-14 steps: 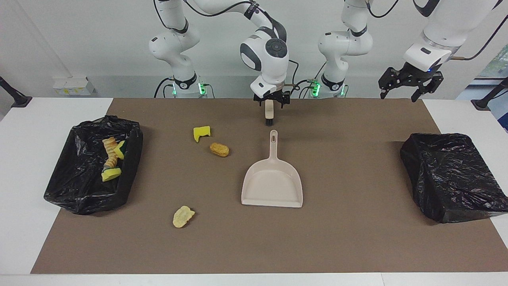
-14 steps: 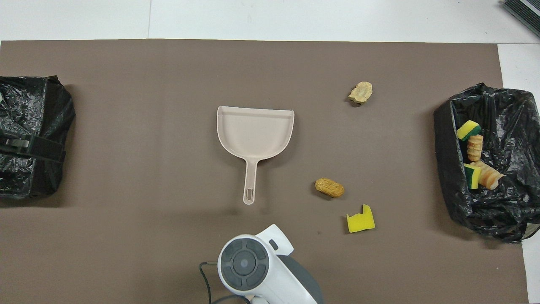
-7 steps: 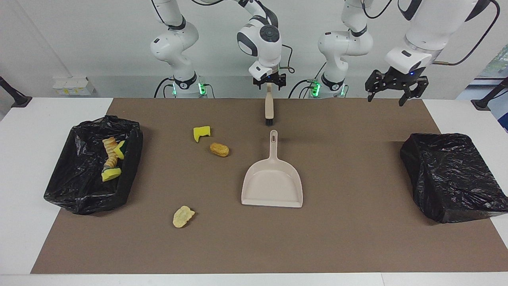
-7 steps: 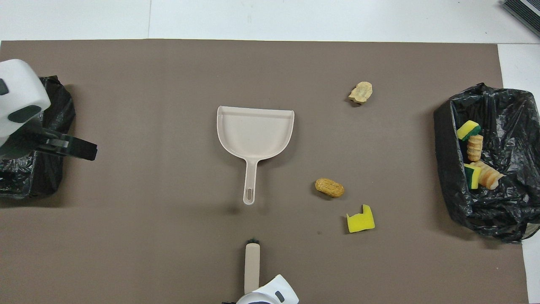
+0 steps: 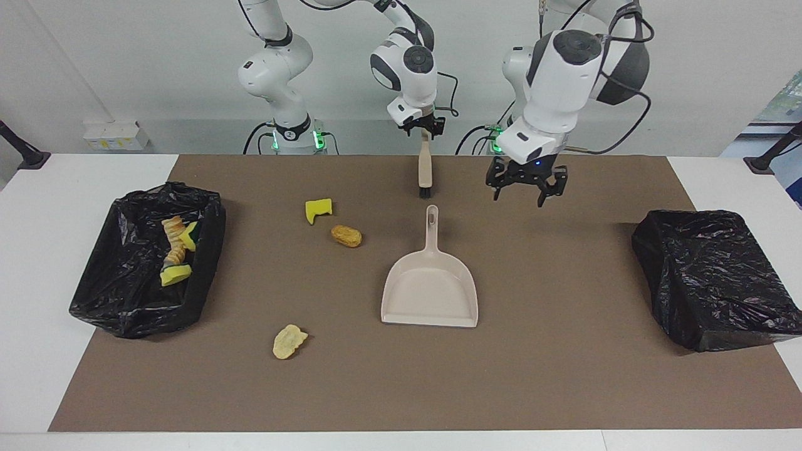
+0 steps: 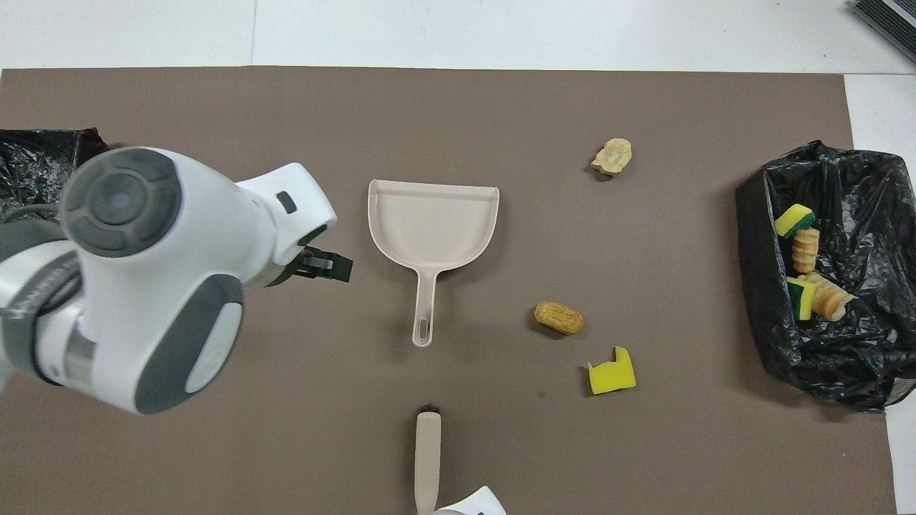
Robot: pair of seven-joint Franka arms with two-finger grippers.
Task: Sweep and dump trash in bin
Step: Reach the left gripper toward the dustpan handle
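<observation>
In the facing view, the right gripper (image 5: pixel 424 125) is closing on the handle of the brush (image 5: pixel 425 172), which is lying flat on the mat at twelve o'clock from the dustpan (image 5: pixel 430 285). The left gripper (image 5: pixel 525 188) is hovering with fingers spread and empty, at about two o'clock from the dustpan's handle, whose long axis is pointing toward the robots. The left arm is the nearer one to that handle.

In the overhead view, loose trash is lying toward the right arm's end: the sponge chunk (image 6: pixel 612 372), bread piece (image 6: pixel 559 317) and pale lump (image 6: pixel 612 155). More scraps are sitting in the bin (image 6: pixel 758 300).
</observation>
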